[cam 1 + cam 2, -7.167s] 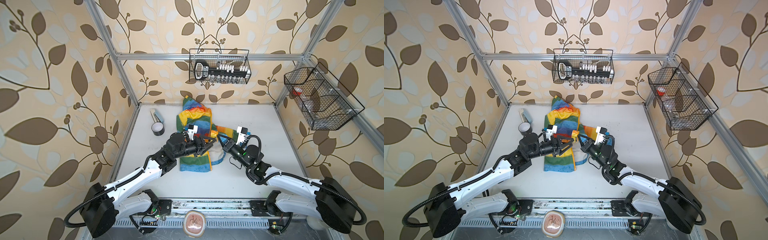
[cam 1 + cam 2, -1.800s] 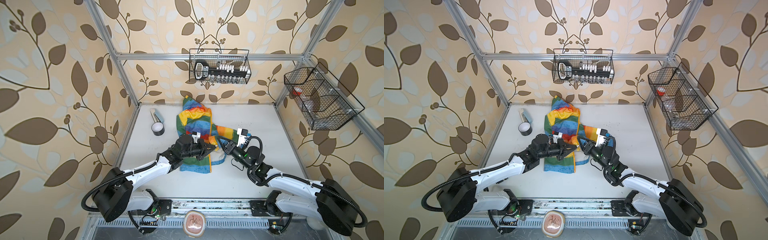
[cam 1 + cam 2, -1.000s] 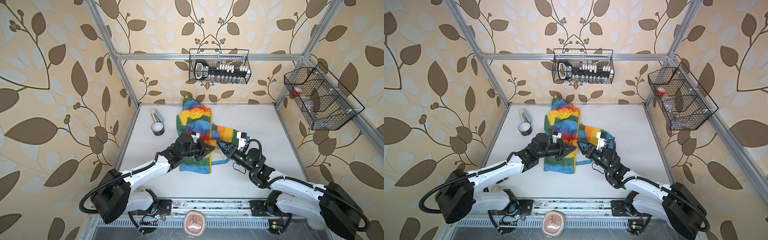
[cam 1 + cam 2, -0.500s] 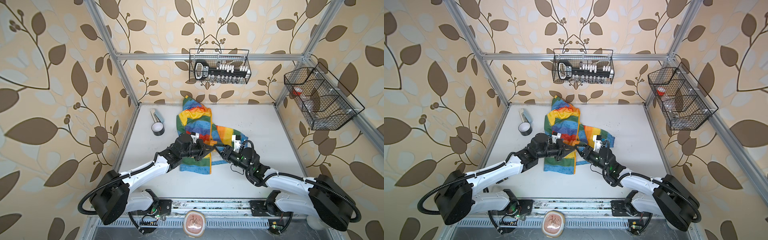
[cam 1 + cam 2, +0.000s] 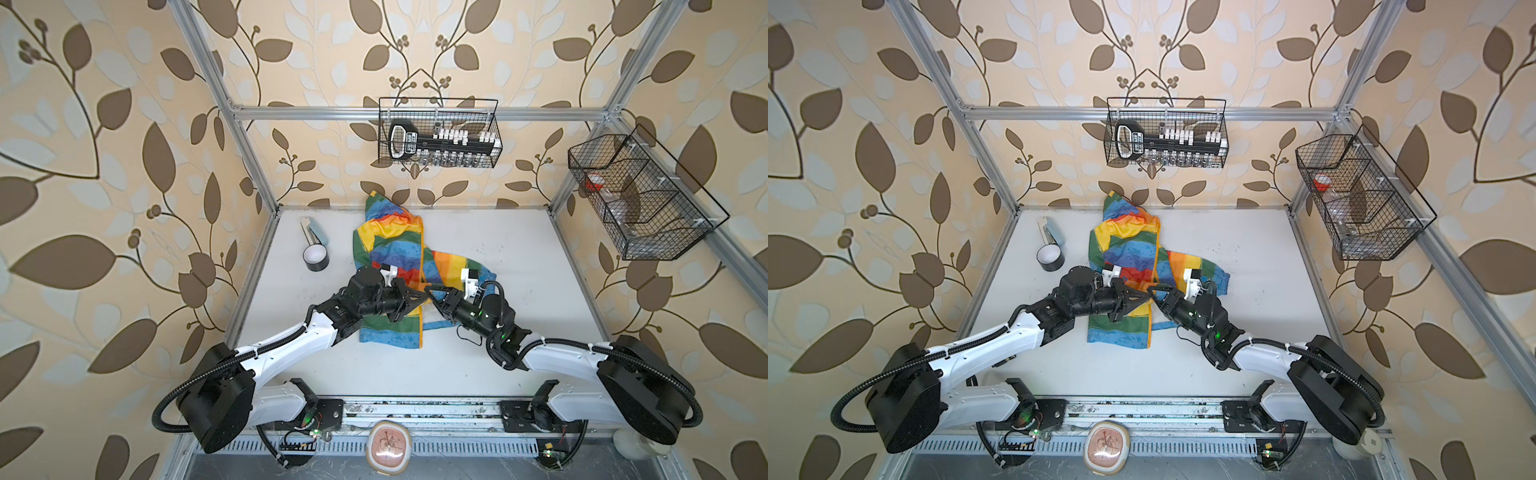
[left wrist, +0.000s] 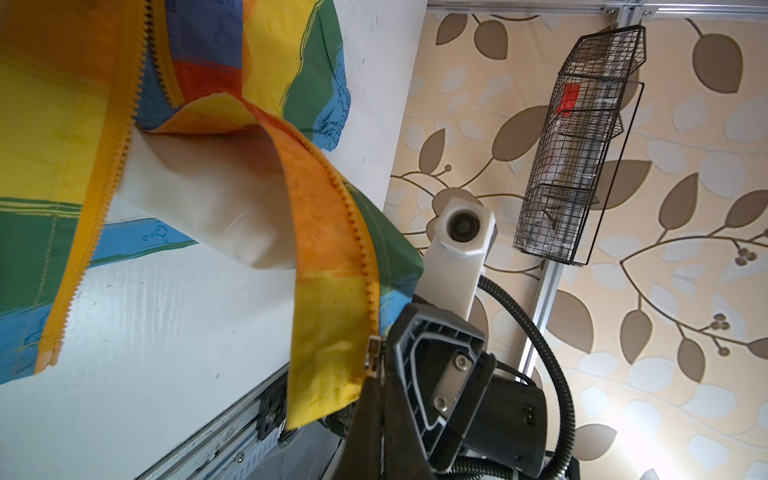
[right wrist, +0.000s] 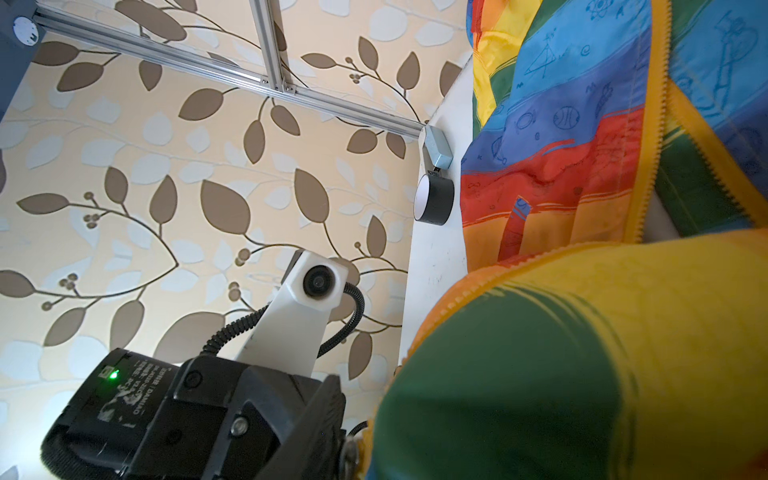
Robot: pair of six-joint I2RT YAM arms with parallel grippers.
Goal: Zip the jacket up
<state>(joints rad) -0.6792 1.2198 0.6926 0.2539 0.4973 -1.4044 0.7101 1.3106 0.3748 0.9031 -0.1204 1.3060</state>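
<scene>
The left hand (image 5: 420,296) is pinched shut on the bottom end of the jacket (image 5: 390,249), right by a small metal zipper piece (image 6: 372,353). The cloth looks thin and slippery. I think it could slide out of that pinch if the arm pulls hard.

The right hand (image 5: 430,290) is nose to nose with the left one. A fold of the jacket fills its wrist view, so I cannot tell if it is apart or together. It might grab only cloth and miss the zipper. It might also bump the left hand, since the two are almost touching.

The two rows of orange zipper teeth (image 6: 357,232) are well apart low down. One lies flat and the other is lifted up. If they do not line up, the metal piece could jam or bite the white lining (image 6: 199,199).

The jacket lies on the white counter (image 5: 519,257). It runs from the middle of the back edge down toward the middle of the counter. Both hands meet over its lower part, at the front opening. Its top end is far from them, by the back edge. Its hem is the part nearest the front edge.
</scene>
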